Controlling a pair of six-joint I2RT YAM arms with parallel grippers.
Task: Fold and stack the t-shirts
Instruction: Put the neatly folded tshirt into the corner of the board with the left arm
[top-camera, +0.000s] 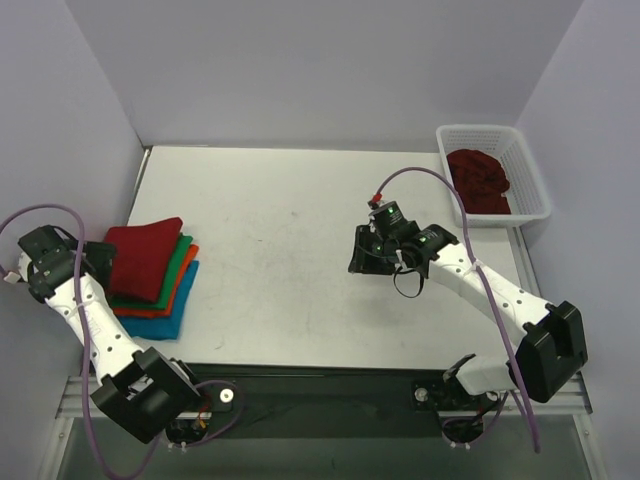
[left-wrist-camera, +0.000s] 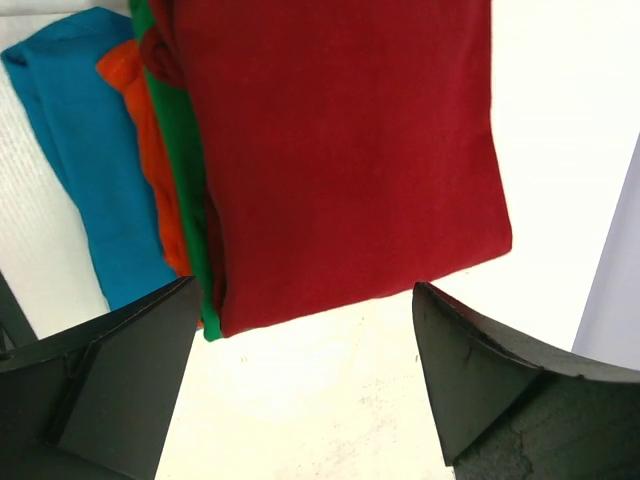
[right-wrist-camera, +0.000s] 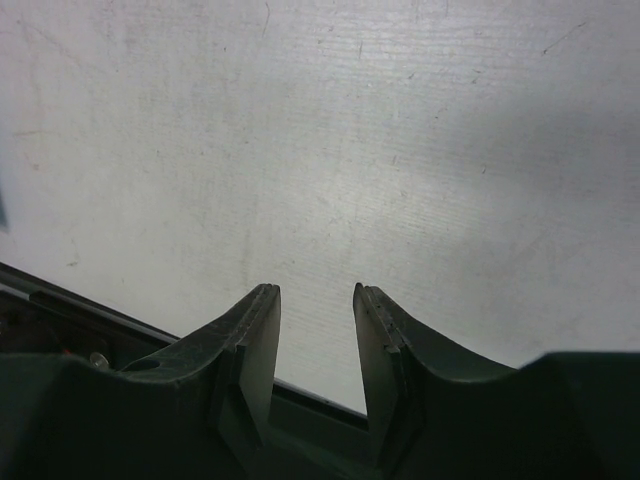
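A stack of folded t-shirts lies at the table's left edge: a dark red shirt (top-camera: 143, 257) on top, then green (top-camera: 177, 256), orange (top-camera: 185, 277) and blue (top-camera: 172, 318). The left wrist view shows the same stack, dark red (left-wrist-camera: 340, 150) over green (left-wrist-camera: 185, 160), orange (left-wrist-camera: 150, 160) and blue (left-wrist-camera: 90, 150). My left gripper (top-camera: 98, 258) (left-wrist-camera: 306, 290) is open and empty, just left of the stack. More dark red shirts (top-camera: 480, 180) lie crumpled in the basket. My right gripper (top-camera: 360, 260) (right-wrist-camera: 316, 290) is part open and empty above bare table, right of centre.
A white mesh basket (top-camera: 532, 175) stands at the back right corner. The white table (top-camera: 280, 230) runs between stack and basket. Grey walls close the left, back and right sides. The black front rail (right-wrist-camera: 60, 290) shows in the right wrist view.
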